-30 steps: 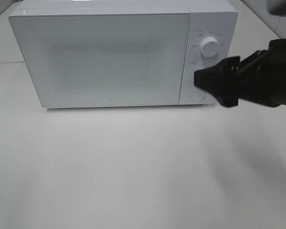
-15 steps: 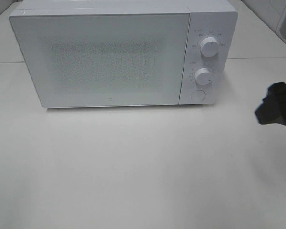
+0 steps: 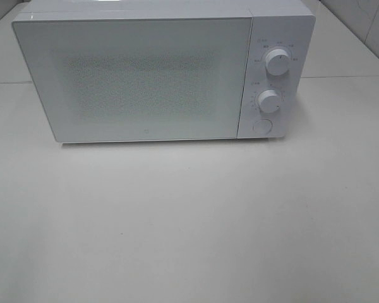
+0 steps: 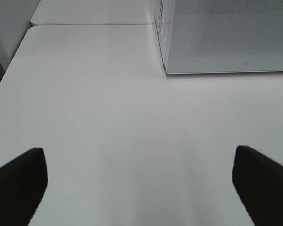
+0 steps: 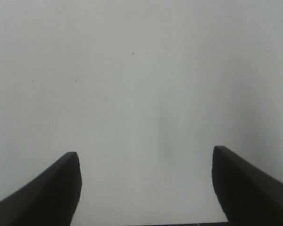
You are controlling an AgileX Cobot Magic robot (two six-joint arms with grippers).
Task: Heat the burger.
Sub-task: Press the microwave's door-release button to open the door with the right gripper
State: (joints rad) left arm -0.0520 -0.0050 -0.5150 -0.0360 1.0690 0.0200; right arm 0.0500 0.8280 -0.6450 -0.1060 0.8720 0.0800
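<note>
The burger is out of view in every frame. A white microwave (image 3: 145, 72) stands at the back of the table with its door shut; its two dials (image 3: 276, 63) and a round button (image 3: 261, 126) sit on the right panel. Neither arm appears in the exterior high view. In the left wrist view my left gripper (image 4: 141, 186) is open over bare table, with the microwave's corner (image 4: 226, 37) ahead. In the right wrist view my right gripper (image 5: 146, 186) is open above bare white table, nothing between its fingers.
A white table (image 3: 189, 221) spreads in front of the microwave. A seam between table sections (image 3: 341, 77) runs behind it at the right. The table's left edge (image 4: 12, 61) shows in the left wrist view.
My right arm, which was in front of the microwave's lower dial a second ago, has drawn back to the right and left the exterior high view.
</note>
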